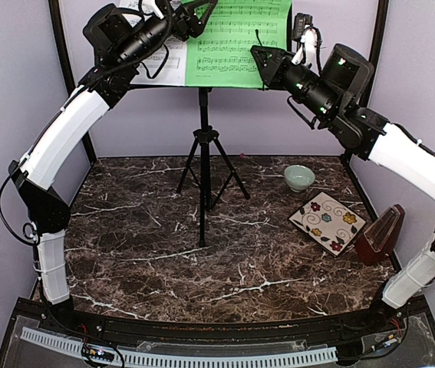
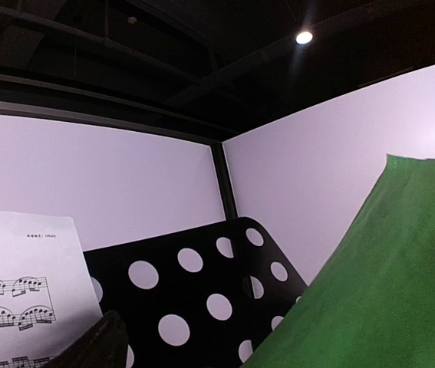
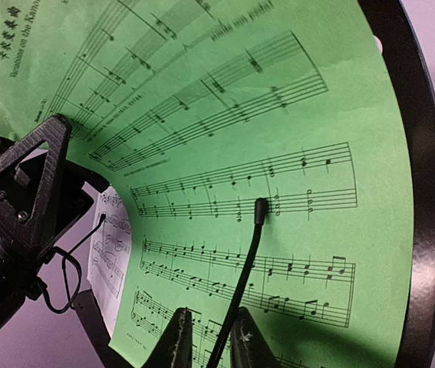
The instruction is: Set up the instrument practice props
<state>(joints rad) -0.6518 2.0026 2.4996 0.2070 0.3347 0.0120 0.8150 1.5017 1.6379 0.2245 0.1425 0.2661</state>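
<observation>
The black perforated music stand (image 1: 204, 138) stands on its tripod at the back centre. On its desk (image 2: 202, 299) rest a white music sheet (image 1: 162, 65) (image 2: 18, 291) on the left and a green music sheet (image 1: 236, 38) (image 3: 278, 115) (image 2: 386, 291) on the right. My left gripper (image 1: 163, 11) (image 2: 278, 354) is up at the desk's top edge, open and holding nothing. My right gripper (image 1: 261, 63) (image 3: 209, 345) faces the green sheet with its jaws a narrow gap apart; the stand's thin black page-holder wire (image 3: 252, 245) runs between them. The reddish-brown metronome (image 1: 378, 234) sits at the right table edge.
A square floral plate (image 1: 327, 222) and a small pale-green bowl (image 1: 299, 177) lie on the dark marble table (image 1: 140, 253), right of the tripod legs. Lilac walls close in the back and both sides. The left gripper's black triangular finger (image 3: 37, 180) shows in the right wrist view.
</observation>
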